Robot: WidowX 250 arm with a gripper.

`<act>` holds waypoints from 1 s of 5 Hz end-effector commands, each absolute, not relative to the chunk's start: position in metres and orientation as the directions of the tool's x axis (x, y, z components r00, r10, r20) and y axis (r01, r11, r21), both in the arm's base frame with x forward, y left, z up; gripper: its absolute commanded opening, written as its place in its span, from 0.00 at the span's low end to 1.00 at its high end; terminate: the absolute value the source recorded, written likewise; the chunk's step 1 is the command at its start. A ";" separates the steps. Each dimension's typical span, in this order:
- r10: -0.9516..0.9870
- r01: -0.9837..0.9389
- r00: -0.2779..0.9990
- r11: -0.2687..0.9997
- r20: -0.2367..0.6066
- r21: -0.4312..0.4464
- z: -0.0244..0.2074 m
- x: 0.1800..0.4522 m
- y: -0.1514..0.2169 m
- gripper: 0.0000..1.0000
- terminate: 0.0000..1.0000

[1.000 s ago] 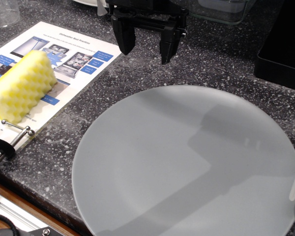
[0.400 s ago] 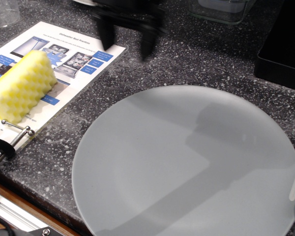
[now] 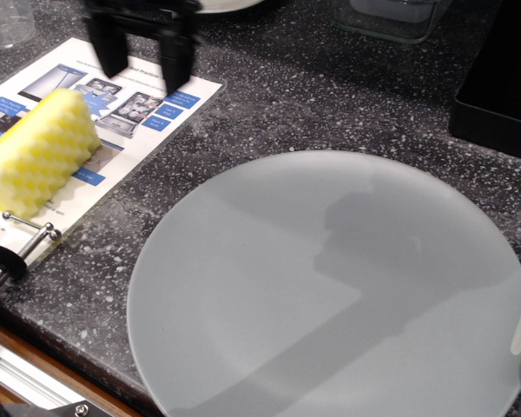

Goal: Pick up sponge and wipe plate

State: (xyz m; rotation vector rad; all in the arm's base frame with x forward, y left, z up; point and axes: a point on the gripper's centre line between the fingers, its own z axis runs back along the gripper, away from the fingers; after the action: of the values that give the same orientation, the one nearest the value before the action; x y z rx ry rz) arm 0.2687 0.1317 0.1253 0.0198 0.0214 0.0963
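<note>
Currently the gripper (image 3: 141,65) hangs over the printed leaflet (image 3: 113,113), its jaws spread apart and holding nothing. I read the sponge (image 3: 39,152) as lying on that leaflet, below and to the left of the jaws in view, near but not touching. Its long axis runs diagonally, from lower left up toward the jaws. The plate (image 3: 330,295) sits on the tabletop (image 3: 330,95), right of the leaflet, untouched. I judge the grasp not yet begun.

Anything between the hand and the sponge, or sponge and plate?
Nothing visible. The open hand hangs just beyond the sponge, with only the flat leaflet below. Bare counter separates sponge and plate.
</note>
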 end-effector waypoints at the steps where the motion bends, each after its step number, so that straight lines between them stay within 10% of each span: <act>1: 0.084 -0.088 0.994 0.993 0.063 0.073 0.141 0.262 0.179 1.00 0.00; 5: 0.100 -0.108 0.992 0.989 0.078 0.103 0.085 0.244 0.216 1.00 0.00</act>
State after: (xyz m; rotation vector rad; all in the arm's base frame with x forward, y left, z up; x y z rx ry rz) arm 0.2423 0.2120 0.0718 0.0803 -0.0478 0.1219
